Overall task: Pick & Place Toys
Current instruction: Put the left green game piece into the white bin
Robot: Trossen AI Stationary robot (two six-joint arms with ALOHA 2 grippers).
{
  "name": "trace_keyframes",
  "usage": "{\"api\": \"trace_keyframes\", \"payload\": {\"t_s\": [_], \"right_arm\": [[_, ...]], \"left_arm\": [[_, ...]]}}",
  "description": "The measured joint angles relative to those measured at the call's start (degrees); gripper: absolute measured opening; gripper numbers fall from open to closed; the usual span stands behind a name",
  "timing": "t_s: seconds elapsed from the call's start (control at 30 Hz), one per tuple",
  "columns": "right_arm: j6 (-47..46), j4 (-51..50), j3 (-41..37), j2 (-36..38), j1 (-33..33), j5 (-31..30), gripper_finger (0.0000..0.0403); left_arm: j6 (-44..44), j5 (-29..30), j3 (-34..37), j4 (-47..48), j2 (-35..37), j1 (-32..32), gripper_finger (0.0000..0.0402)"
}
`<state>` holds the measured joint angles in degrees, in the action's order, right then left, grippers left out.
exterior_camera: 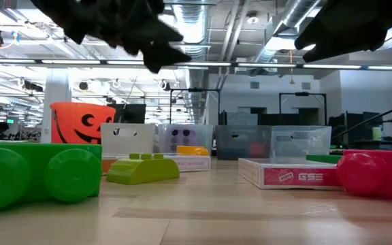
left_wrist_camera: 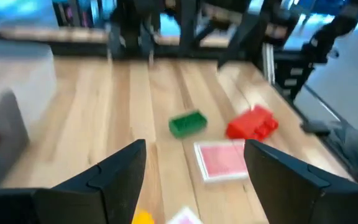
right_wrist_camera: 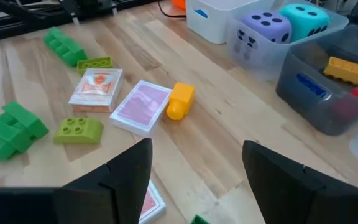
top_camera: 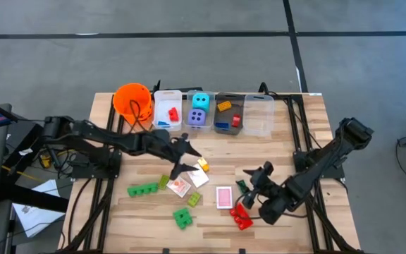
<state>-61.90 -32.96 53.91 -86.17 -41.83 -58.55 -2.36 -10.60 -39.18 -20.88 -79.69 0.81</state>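
A: What's the setting?

B: A wooden table (top_camera: 118,226) on a grey floor, with an open workshop hall behind it. Along the far edge stand an orange pumpkin bucket (top_camera: 132,100) and a row of clear bins (top_camera: 259,116).

A: Where are the toys?

B: Some are already in the bins: a cyan die (top_camera: 200,101) above a purple die (top_camera: 198,118), a red brick (top_camera: 173,113), a yellow brick (top_camera: 223,106). The rest lie loose mid-table: a long green brick (top_camera: 142,189), another green brick (top_camera: 183,218), a small lime brick (top_camera: 193,200), a pink card deck (top_camera: 223,197), a red brick, and a small yellow brick (right_wrist_camera: 179,101) just beside a second pink deck (right_wrist_camera: 140,106).

A: And the arms?

B: The left gripper (top_camera: 182,156) hovers over the table's middle, above the yellow piece, fingers spread and holding nothing. The right gripper (top_camera: 256,181) hangs near the loose red brick, fingers likewise apart and empty.
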Motion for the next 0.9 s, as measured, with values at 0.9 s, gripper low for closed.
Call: {"api": "trace_keyframes", "payload": {"t_s": [0.9], "right_arm": [[23.0,0.4,0.0,0.0,13.7,0.0,0.0244]], "left_arm": [[-23.9,9.8,-10.2,73.2,0.9,12.9,0.0264]]}}
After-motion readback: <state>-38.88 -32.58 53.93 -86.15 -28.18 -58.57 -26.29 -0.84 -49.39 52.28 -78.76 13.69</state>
